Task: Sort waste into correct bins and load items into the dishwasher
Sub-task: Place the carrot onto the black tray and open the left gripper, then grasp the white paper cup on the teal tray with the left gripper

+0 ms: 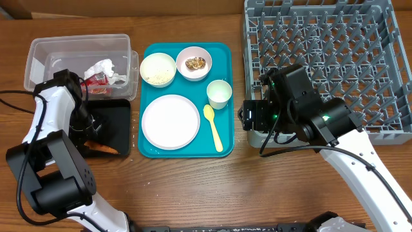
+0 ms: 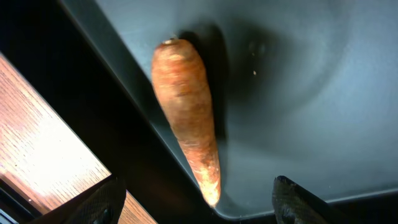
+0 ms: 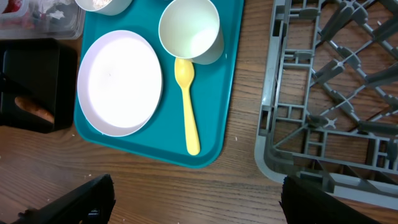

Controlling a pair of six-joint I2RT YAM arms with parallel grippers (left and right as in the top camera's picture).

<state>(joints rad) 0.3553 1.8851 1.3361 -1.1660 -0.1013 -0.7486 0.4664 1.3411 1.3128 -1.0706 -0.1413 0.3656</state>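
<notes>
An orange carrot [image 2: 186,118] lies loose in the front corner of the black tray [image 2: 298,81], also seen overhead [image 1: 102,148]. My left gripper [image 2: 198,186] hovers open just above it, holding nothing. The clear tub [image 1: 38,55] holds the red wrapper [image 1: 96,80] and white paper [image 1: 103,67]. On the teal tray [image 1: 222,58] are a bowl of rice [image 1: 158,69], a bowl of nutty crumbs [image 1: 194,63], a white cup [image 3: 189,31], a plate [image 3: 121,84] and a yellow spoon [image 3: 186,106]. My right gripper [image 3: 196,193] is open and empty over bare wood between the teal tray and the grey dish rack [image 1: 322,58].
The dish rack's front left corner [image 3: 280,155] is close to my right gripper. The black tray [image 1: 119,125] sits against the teal tray's left side, with the tub just behind it. Bare wooden table runs along the front.
</notes>
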